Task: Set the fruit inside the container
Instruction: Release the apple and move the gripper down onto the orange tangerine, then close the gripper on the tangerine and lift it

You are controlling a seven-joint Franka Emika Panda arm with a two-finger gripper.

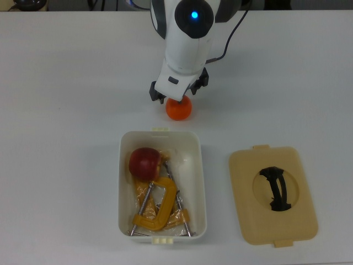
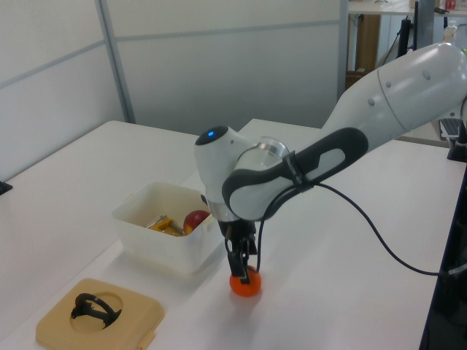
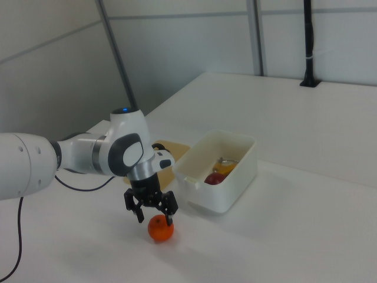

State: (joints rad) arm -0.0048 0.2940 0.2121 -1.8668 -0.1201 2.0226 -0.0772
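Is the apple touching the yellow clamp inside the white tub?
Cannot tell. In the top view the apple overlaps the yellow clamp at its upper end inside the white tub, but no view shows contact or a gap plainly.

Bright orange round mandarin [image 1: 179, 109] on the plain white counter [image 1: 66, 110]; dark red round apple [image 1: 144, 163] with a paler patch, inside the white rectangular plastic tub [image 1: 200, 182] with cream end tabs; yellow metal C-clamp [image 1: 157, 207] with silver screw beside it; flat tan plastic lid [image 1: 242, 193] with black handle; black end effector [image 3: 155, 219] on a white-and-dark-grey arm, blue light glowing.
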